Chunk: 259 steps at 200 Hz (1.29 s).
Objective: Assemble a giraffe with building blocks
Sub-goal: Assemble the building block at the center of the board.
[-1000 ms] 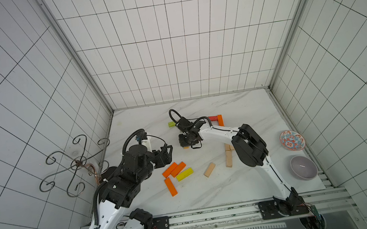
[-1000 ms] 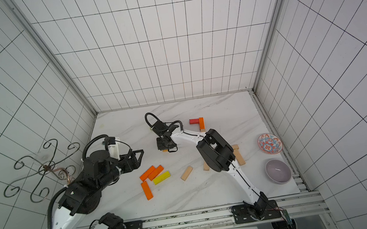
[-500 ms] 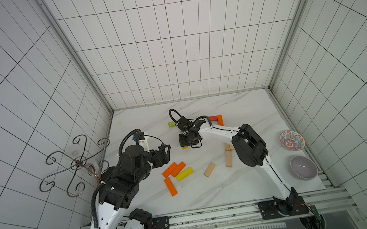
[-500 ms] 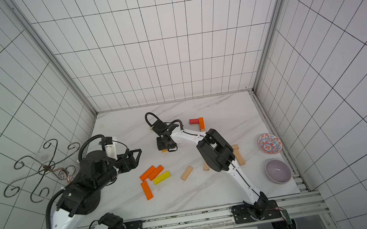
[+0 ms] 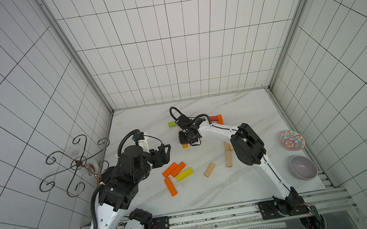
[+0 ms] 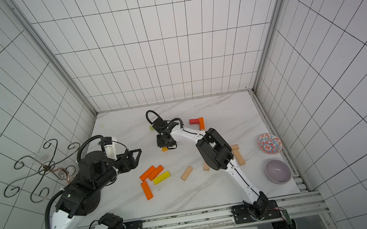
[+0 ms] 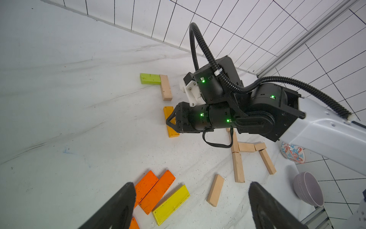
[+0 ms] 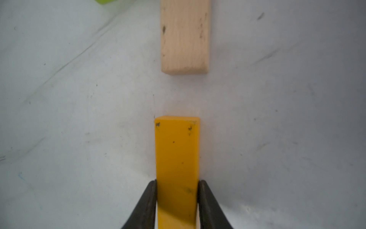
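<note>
Patterned bowl (image 5: 292, 140) and purple bowl (image 5: 303, 167) show bare insides; top views hide what the right wrist view shows: right hand (image 8: 177, 183) grasping the amber block (image 8: 176, 150); left hand (image 7: 192, 184) spread wide

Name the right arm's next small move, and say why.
Probably slide the amber block forward until its end meets the plain wooden block. The right gripper is clamped on the amber block's sides, the two blocks lie nearly in line, and a gap separates them.

Marble tabletop (image 5: 214, 196) with orange blocks (image 5: 173, 169), a yellow block (image 5: 184, 174) and wood blocks (image 5: 209, 170) lying flat. 2 bowls (image 5: 303, 167) near its edge.
</note>
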Motion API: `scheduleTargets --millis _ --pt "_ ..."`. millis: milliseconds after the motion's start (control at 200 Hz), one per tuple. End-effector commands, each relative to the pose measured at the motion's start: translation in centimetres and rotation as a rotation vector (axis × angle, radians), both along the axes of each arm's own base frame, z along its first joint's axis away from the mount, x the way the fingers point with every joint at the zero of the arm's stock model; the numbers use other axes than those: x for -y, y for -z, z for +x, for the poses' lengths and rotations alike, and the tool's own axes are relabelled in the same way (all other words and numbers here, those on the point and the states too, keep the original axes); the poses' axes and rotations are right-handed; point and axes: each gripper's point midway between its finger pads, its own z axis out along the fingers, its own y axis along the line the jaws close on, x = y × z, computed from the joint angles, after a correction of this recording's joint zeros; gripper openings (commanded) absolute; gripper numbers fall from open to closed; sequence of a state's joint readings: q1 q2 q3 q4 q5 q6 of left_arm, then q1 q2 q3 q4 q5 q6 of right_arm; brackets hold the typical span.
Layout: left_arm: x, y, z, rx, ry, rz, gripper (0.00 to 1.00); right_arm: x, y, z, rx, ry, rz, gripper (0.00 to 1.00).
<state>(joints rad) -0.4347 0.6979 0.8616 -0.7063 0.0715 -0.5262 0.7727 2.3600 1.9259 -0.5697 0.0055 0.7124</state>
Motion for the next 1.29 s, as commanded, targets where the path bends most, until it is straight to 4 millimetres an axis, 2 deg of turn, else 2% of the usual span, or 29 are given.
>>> scheduleTargets --millis 0,245,440,920,1289 --pt "0.0 -0.6 0.2 0.033 -0.002 -0.014 0.89 1.3 1.0 0.9 -0.027 0.044 -0.036 0.29" --pt "0.1 -0.6 0.3 0.037 0.004 -0.014 0.89 0.8 1.1 1.2 -0.030 0.030 -0.018 0.23" --pt "0.3 -0.5 0.4 0.036 0.011 -0.017 0.89 -0.3 1.1 1.7 -0.038 0.005 -0.012 0.22" --pt "-0.1 -0.5 0.4 0.038 0.003 -0.009 0.89 1.8 1.6 2.2 -0.044 0.053 -0.054 0.22" --pt "0.0 -0.4 0.5 0.037 0.004 -0.009 0.89 1.7 2.5 2.2 -0.063 0.049 -0.057 0.22"
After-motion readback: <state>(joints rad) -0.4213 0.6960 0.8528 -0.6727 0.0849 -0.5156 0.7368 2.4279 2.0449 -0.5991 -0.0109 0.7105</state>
